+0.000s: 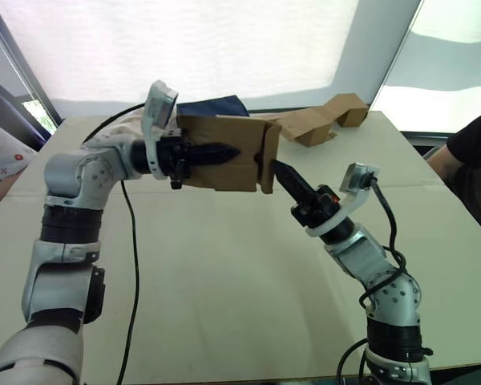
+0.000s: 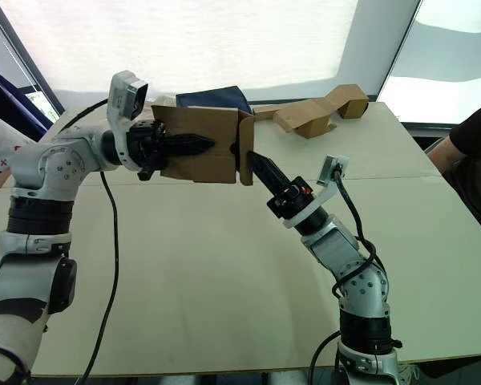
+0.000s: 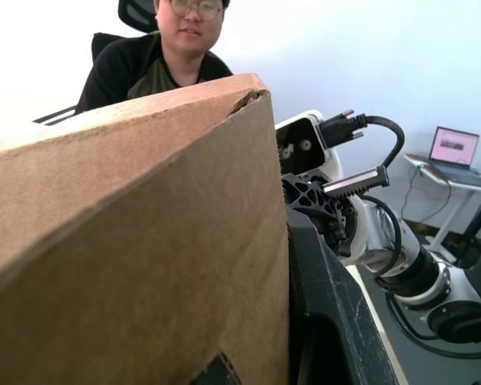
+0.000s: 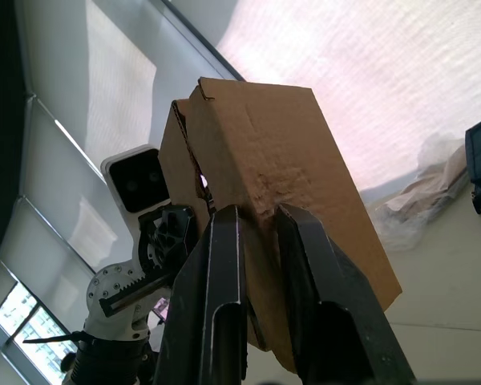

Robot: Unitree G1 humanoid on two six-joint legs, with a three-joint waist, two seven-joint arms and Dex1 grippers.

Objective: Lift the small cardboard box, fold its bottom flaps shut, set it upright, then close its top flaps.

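A pale, cream-coloured table (image 1: pixel 224 305) carries the scene; at its far edge lies a crooked, flattened piece of brown cardboard (image 1: pixel 325 120); to the left of that, also on the far edge, rests a dark blue folded cloth (image 2: pixel 212 98)

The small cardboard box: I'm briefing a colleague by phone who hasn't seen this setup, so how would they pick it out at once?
Start at the wide beige table. Look above its far half, where the left end effector and the right end effector meet in the air. The small cardboard box is the plain brown one held up between them, unlike the crooked cardboard piece lying on the table's far edge.
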